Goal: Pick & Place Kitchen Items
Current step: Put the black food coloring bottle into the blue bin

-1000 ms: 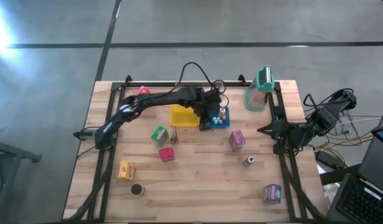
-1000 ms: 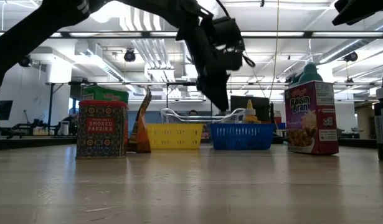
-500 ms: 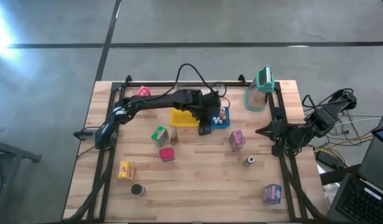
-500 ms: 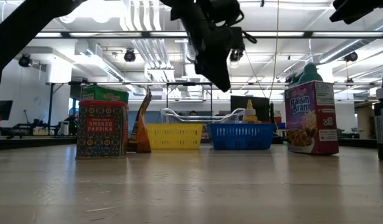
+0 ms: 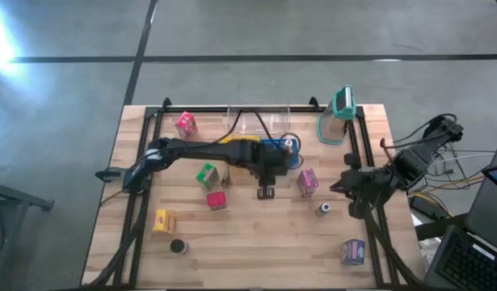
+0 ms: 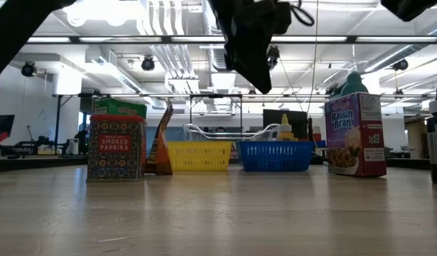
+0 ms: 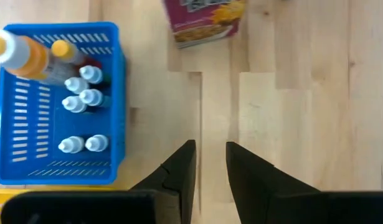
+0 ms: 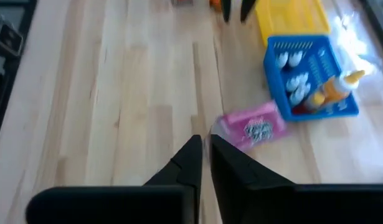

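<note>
Kitchen items lie scattered: Raisin Bran carton (image 5: 307,182) right of center, green carton (image 5: 206,175) left. My left gripper (image 5: 266,191) hangs mid-frame, narrow, empty. Open wide before descending squarely over 1 carton.

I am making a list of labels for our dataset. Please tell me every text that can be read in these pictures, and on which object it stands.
"SMOKED PAPRIKA": red tin, low view.
"Raisin Bran": pink carton, low view.
Green carton behind the tin: print too blurred to read.
High view and both wrist views: the labels are too small or blurred to read.
</note>
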Robot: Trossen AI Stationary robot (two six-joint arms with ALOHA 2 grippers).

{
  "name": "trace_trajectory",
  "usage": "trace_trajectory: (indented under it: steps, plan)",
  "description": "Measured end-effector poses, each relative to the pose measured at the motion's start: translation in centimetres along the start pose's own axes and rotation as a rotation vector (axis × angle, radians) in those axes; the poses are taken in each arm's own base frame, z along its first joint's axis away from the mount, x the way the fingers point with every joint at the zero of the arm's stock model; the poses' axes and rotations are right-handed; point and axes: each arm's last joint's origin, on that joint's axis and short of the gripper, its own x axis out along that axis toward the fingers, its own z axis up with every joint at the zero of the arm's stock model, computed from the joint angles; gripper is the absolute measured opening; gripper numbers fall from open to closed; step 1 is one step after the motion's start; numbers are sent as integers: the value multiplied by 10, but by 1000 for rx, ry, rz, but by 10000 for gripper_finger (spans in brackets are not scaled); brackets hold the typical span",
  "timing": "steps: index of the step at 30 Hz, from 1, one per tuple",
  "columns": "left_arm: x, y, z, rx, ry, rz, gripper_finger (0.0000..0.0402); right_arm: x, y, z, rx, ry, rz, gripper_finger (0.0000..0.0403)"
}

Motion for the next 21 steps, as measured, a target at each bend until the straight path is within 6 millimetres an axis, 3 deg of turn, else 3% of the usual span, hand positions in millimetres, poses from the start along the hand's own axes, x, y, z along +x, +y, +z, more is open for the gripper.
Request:
trace_trajectory:
  steps: [10, 17, 21]
  plan:
    - [-3, -49, 2, 54, -60, 64, 92, 4, 36, -12, 94, 236, -29, 115]
    - [-4, -63, 9, 82, -155, 39, 92, 16, 46, -24, 138, 303, -80, 153]
    - [9, -70, 9, 82, -227, 17, 92, 21, 48, -26, 155, 288, -81, 163]
